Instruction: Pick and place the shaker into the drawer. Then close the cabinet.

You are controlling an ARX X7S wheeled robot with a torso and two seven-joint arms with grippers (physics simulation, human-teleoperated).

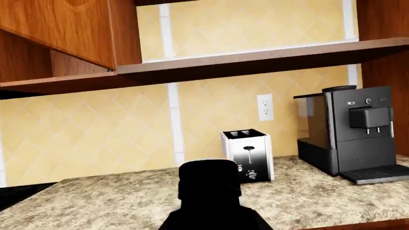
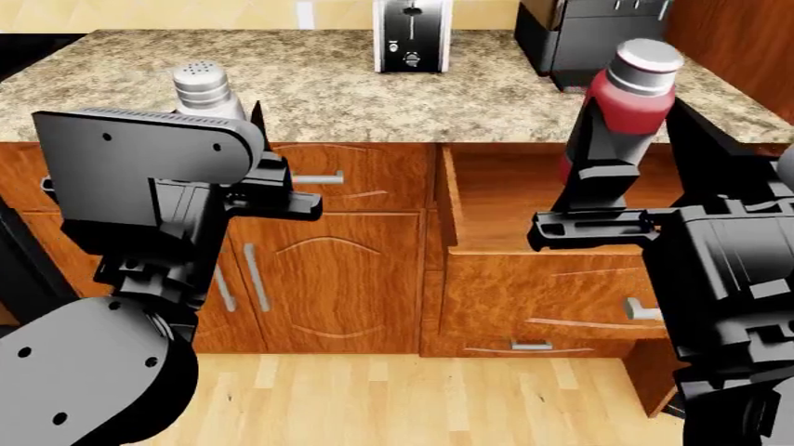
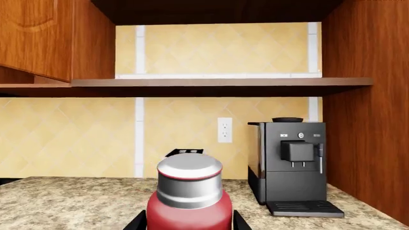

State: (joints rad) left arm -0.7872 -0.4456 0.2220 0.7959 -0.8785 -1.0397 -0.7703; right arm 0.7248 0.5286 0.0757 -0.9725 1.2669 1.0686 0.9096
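Left wrist view: you see 1 toaster (image 1: 248,154), 1 black coffee machine (image 1: 351,134) and 1 wall outlet (image 1: 265,107) over the granite countertop (image 1: 115,201). A dark rounded object (image 1: 210,184) fills the near centre; it's the silver-capped shaker, held between the left fingers.

Head view: 2 shakers. Your right gripper (image 2: 608,177) is clamped on the red shaker (image 2: 624,102), held upright above the open drawer (image 2: 534,232). 1 silver-capped shaker (image 2: 205,90) is held in your left gripper (image 2: 267,186). The cabinet (image 2: 329,269) has several silver bar handles.

Right wrist view: 1 red shaker w/ silver cap between the 2 black fingers (image 3: 238,221), tight on both sides. Coffee machine and outlet behind.
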